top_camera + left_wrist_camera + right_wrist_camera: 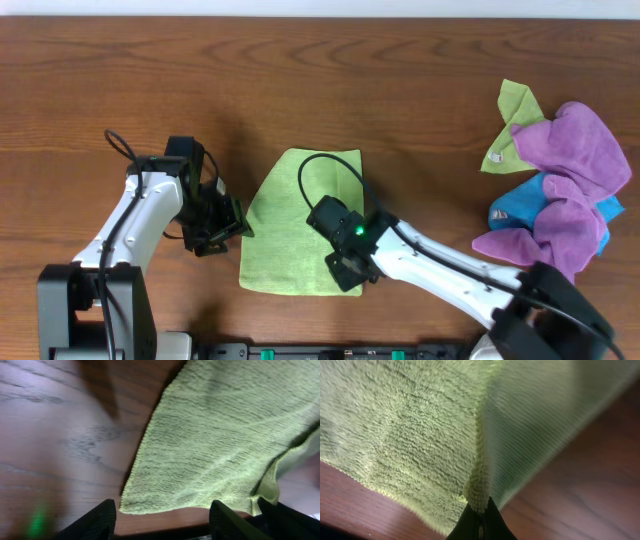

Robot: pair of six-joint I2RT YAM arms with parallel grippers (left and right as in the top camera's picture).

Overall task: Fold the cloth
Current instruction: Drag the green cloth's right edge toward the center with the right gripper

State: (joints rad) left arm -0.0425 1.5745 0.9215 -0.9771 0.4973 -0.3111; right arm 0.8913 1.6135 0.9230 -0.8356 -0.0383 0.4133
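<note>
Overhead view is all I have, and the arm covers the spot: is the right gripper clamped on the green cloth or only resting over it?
Observer: Clamped. The right wrist view shows the right gripper shut on a pinched-up ridge of the cloth at its edge.
Operator: And the left one, beside the cloth's left side?
Observer: The left wrist view shows the left gripper open, jaws apart. The cloth's edge lies on the table well below them, not gripped.
</note>
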